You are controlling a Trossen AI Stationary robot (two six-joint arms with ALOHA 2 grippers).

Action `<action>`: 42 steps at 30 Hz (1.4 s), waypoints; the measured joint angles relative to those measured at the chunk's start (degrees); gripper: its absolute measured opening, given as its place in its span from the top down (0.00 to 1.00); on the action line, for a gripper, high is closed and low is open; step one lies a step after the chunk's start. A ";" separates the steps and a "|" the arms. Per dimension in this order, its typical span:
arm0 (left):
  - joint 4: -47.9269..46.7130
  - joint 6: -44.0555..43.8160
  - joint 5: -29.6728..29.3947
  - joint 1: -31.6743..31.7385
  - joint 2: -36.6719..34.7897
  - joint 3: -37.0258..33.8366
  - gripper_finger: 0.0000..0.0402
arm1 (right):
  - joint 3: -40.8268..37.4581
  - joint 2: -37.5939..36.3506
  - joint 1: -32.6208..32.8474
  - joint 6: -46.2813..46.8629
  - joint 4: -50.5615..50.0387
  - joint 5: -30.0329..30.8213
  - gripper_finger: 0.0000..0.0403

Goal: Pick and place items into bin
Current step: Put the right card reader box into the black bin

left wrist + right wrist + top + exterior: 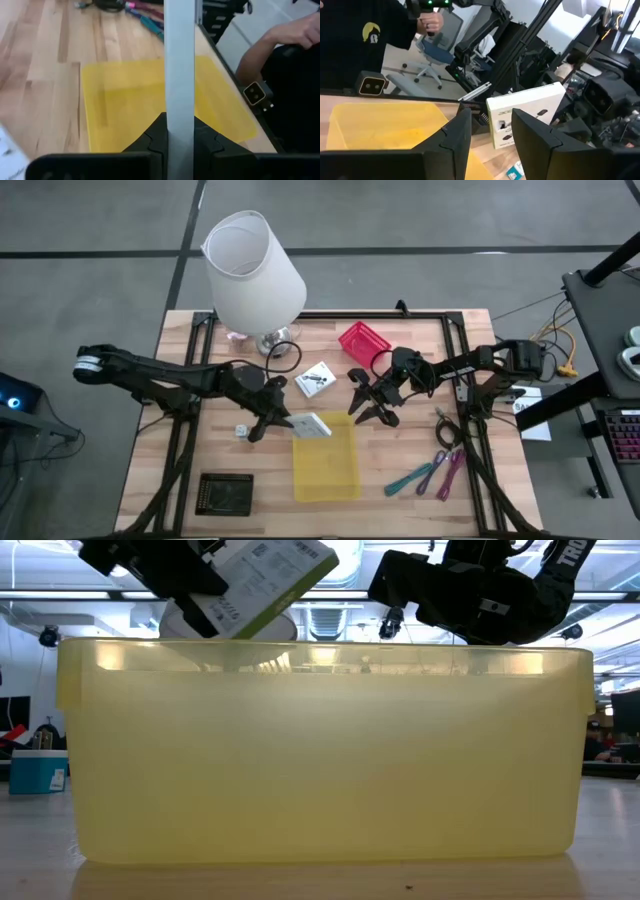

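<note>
Left gripper (283, 420) is pinched on a thin white box (312, 424), held edge-on over the yellow bin (326, 470); its printed face shows. Beyond, the right gripper (366, 402) is seen spread, empty.

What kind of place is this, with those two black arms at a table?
Probably a robotics lab or workshop. Two dark robot arms work over a wooden table framed in black rails, sorting small items into a translucent yellow plastic bin, with office chairs and a seated person behind.

Yellow bin (325, 463), white box (311, 425) (black marks), red basket (363, 342).
</note>
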 joint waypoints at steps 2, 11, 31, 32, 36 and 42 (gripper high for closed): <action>-2.40 -1.46 -1.25 -0.51 -0.57 0.68 0.93 | 0.00 0.00 0.02 -0.09 0.04 0.07 0.68; -20.48 -10.07 -5.94 -4.00 -0.99 5.94 0.93 | 0.61 0.00 0.04 -0.07 -0.22 0.11 0.69; -47.48 -33.08 -8.54 -12.46 -0.63 17.44 0.93 | 0.59 0.00 0.04 -1.58 -0.20 0.98 0.70; -48.38 -34.08 -8.54 -12.88 -0.57 17.86 0.93 | 0.59 0.00 0.04 -1.58 -0.21 0.98 0.70; -50.83 -37.37 -8.51 -15.02 -0.55 18.58 0.93 | 0.59 0.00 0.04 -1.58 -0.20 0.98 0.71; -50.81 -43.88 -7.25 -18.46 -0.55 18.65 0.93 | 0.59 0.00 0.04 -2.00 -0.19 0.98 0.71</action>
